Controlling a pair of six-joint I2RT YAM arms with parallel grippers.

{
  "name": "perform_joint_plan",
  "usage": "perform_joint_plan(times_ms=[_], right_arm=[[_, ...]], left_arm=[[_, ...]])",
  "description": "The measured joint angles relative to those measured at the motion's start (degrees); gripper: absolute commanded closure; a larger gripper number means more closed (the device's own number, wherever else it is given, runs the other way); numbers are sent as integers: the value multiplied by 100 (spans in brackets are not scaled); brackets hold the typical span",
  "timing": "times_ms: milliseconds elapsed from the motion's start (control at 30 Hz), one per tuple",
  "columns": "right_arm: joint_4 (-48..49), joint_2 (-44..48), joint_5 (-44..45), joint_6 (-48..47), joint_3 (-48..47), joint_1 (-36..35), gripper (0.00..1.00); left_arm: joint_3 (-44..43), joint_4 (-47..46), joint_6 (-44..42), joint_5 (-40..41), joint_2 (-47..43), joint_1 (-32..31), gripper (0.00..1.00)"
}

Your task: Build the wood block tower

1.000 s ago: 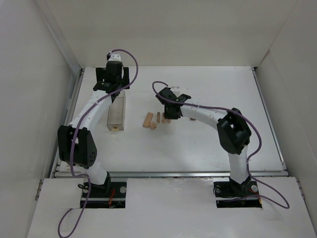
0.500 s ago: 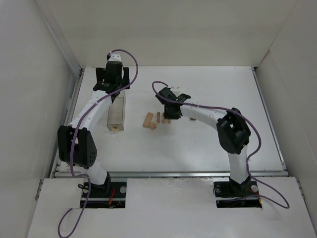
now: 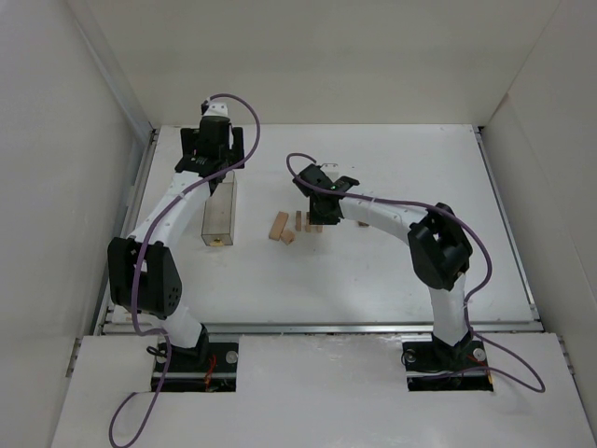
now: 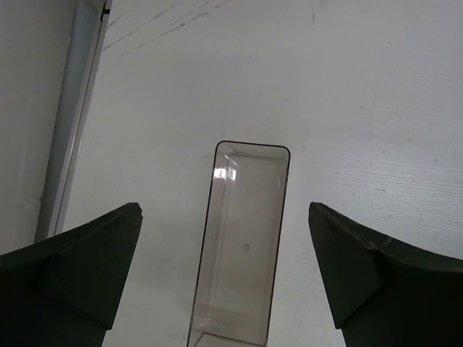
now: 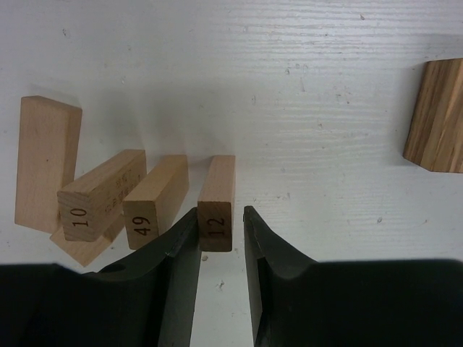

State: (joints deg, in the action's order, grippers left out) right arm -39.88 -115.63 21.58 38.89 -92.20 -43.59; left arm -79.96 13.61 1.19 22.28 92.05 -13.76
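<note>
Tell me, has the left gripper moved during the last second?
No. In the top view the left gripper is at the same spot over the far end of the clear box as in both earlier pictures.

left pincer (image 4: pixel 224 210) wide open, right pincer (image 5: pixel 221 210) narrowly parted

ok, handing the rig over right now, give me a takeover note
Left tool: open, empty, over the clear box.
Right tool: open, fingers straddling block 12, just released.
Block 49, block 10 and a flat plank lie beside it on the table; a darker block sits apart.
Done: nothing built.
Left: back the right tool away from block 12, then stack everything.
</note>
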Motion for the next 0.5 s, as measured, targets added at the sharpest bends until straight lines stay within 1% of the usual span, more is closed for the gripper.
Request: perform_joint_plan(times_ms=[167, 333, 433, 500], right_arm=[[37, 131, -15, -13, 44, 0, 61], [131, 651, -22, -57, 179, -2, 61], [195, 944, -20, -81, 205, 0, 60], [221, 1143, -17, -96, 273, 0, 58]], left_arm=[[13, -20, -9, -146, 0, 0, 0], [59, -59, -61, -505, 0, 0, 0], [170, -57, -170, -1119, 0, 0, 2], [319, -55, -249, -1749, -4, -4, 3]])
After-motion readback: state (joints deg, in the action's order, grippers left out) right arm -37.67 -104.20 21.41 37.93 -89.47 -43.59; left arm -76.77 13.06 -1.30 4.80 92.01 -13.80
